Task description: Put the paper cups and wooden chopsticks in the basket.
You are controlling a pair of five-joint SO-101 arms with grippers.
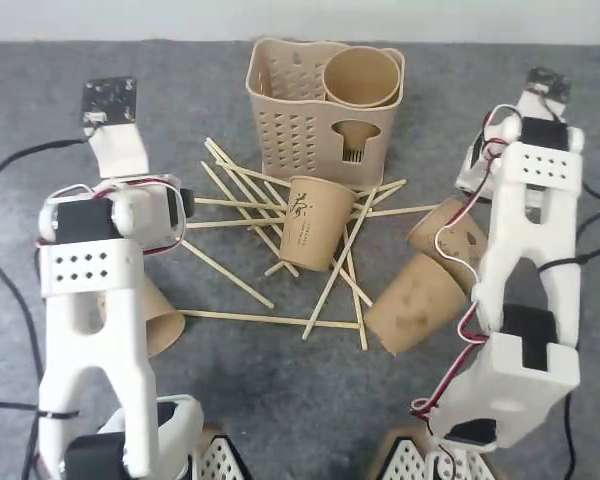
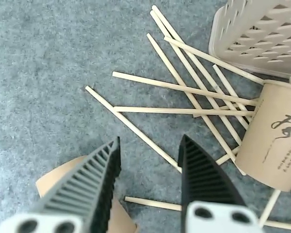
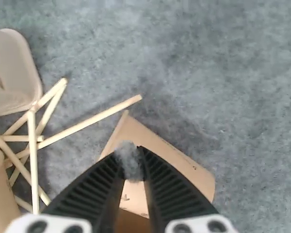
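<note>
A beige perforated basket [image 1: 295,120] stands at the back with one paper cup [image 1: 361,76] inside it. A printed cup [image 1: 307,222] lies on a heap of wooden chopsticks [image 1: 245,195] in front of it. Two more cups [image 1: 448,232] [image 1: 417,300] lie on their sides at the right. Another cup [image 1: 162,318] lies half under the left arm. My left gripper [image 2: 150,141] hangs open over the carpet, just above that cup [image 2: 58,179] and a chopstick [image 2: 131,126]. My right gripper [image 3: 131,162] is shut, empty, over a lying cup [image 3: 169,155].
Grey carpet [image 1: 280,400] covers the table. Both white arms [image 1: 90,300] [image 1: 530,250] fold back over the left and right sides. Cables [image 1: 10,170] trail at the far left. Perforated beige pieces [image 1: 220,460] show at the front edge.
</note>
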